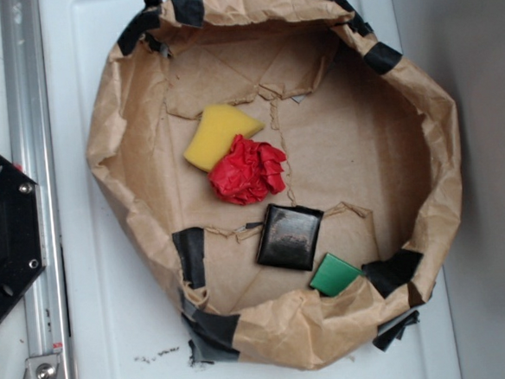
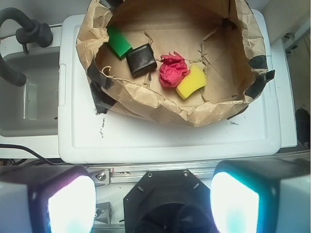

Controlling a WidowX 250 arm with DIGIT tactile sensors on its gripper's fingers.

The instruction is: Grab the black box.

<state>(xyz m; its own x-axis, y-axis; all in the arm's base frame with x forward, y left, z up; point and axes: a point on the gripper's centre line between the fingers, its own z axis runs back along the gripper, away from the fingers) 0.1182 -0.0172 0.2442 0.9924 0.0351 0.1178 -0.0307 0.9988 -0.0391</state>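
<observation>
The black box (image 1: 290,236) is a flat glossy black square lying on the floor of a brown paper basin (image 1: 111,156), near its lower rim. It also shows in the wrist view (image 2: 141,59). A green square (image 1: 334,275) lies just beside it, and also shows in the wrist view (image 2: 119,41). My gripper (image 2: 153,206) is open and empty, high above the robot base, well short of the basin. Its two pads (image 2: 72,204) glow at the bottom of the wrist view. The gripper does not show in the exterior view.
A red crumpled ball (image 1: 248,170) and a yellow sponge (image 1: 220,133) lie in the basin's middle. Black tape patches (image 1: 190,254) hold the paper wall. A black hexagonal plate (image 1: 4,231) and a metal rail (image 1: 28,127) sit beside the white board (image 1: 107,338).
</observation>
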